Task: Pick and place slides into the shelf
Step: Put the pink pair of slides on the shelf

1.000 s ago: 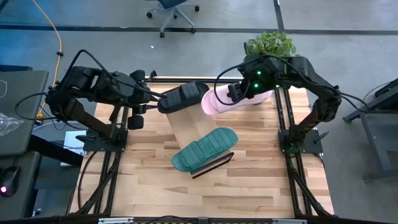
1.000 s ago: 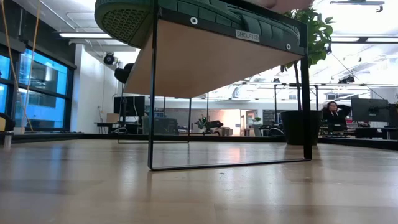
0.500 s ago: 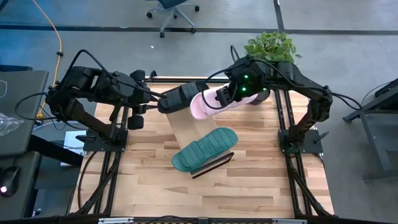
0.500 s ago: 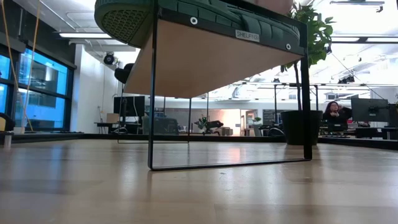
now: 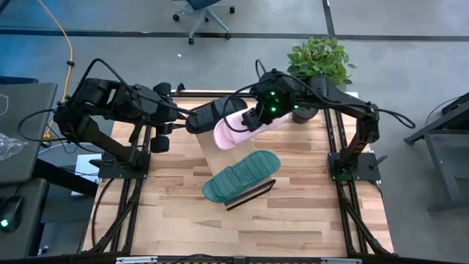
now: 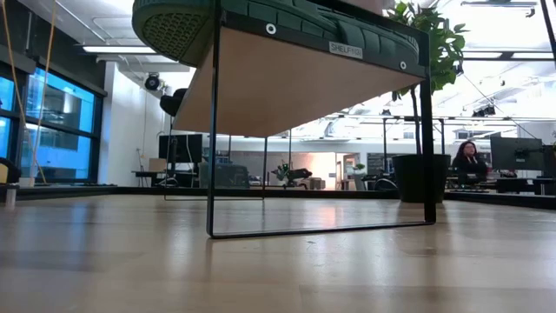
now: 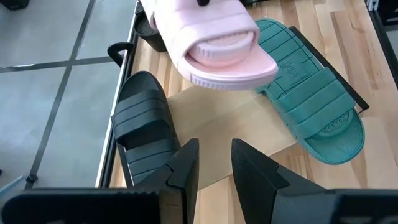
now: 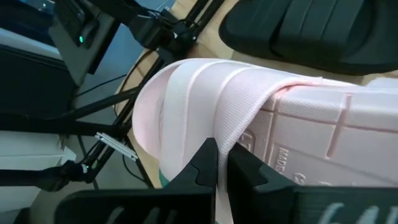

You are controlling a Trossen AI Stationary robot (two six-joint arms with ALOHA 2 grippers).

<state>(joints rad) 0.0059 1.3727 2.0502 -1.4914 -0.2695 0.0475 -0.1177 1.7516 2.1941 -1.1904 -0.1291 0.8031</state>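
Note:
The pale pink slide (image 5: 236,126) hangs in my right gripper (image 5: 254,117) above the far end of the shelf (image 5: 220,150), a light-wood board. The black slide (image 5: 212,114) lies beside it at the shelf's far-left end. The dark green slide (image 5: 242,176) lies along the shelf's near part, sole down. My left gripper (image 7: 214,165) is open and stands just to the side of the black slide (image 7: 146,137), with nothing between its fingers. The low view shows the shelf (image 6: 304,83) from underneath. My right gripper (image 8: 222,168) pinches the edge of the pink slide's strap (image 8: 225,134) between its two fingers, coming down on it slantwise from the table's far right. The slide is lifted clear, roughly level, with its open toe end (image 7: 224,46) toward the left arm.
A potted plant (image 5: 319,57) stands at the table's far right corner. Dark frame rails (image 5: 333,139) run along both sides. The tabletop (image 5: 293,220) is bare near and right of the shelf. A person (image 6: 469,161) sits far behind.
My right gripper has carried the pink slide from near the plant toward the table's left and slightly nearer, until it is over the shelf's far end next to the black slide. The left arm, black slide and green slide have kept still.

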